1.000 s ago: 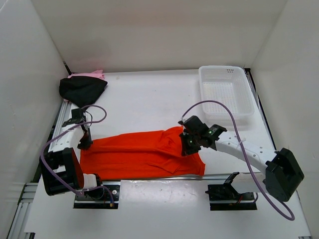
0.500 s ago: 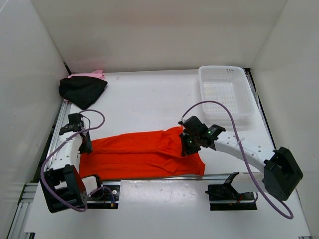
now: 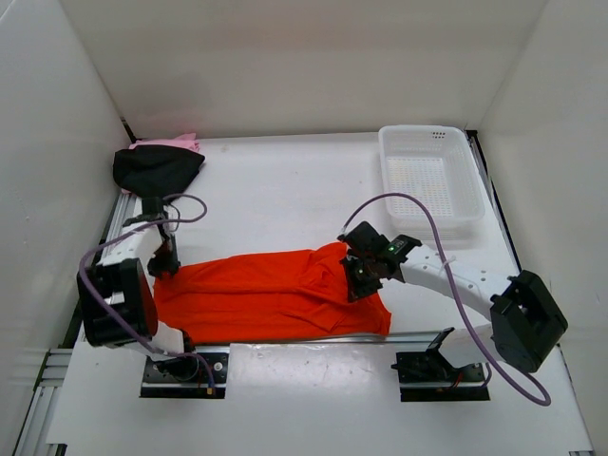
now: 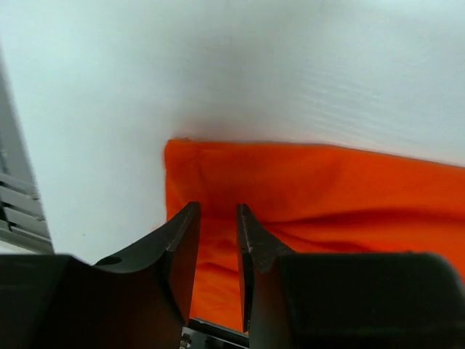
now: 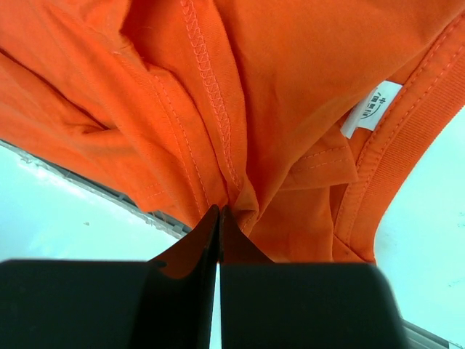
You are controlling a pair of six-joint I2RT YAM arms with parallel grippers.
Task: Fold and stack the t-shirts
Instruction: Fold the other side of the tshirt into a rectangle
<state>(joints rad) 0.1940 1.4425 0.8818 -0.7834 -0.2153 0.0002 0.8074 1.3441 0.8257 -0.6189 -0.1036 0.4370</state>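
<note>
Orange t-shirt (image 3: 271, 296) lies spread on the table (image 3: 285, 190) near its front edge, long axis left-right. Right tool (image 3: 359, 277) pinched shut on cloth at the collar end. Left tool (image 3: 163, 268) over the opposite corner, jaws narrowly parted, nothing gripped; judged the nearer arm for that hem.

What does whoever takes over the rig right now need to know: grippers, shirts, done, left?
Left gripper: jaws slightly apart over the left end of the orange t-shirt, no cloth seen pinched.
Right gripper: shut on the orange t-shirt's bunched cloth near its collar, right end.
Black t-shirt: folded in the far left corner, lying on the pink t-shirt.
Done: orange t-shirt laid out lengthwise at the near edge, not a finished fold.
Left: finish folding orange, add it to the folded black and pink stack.
</note>
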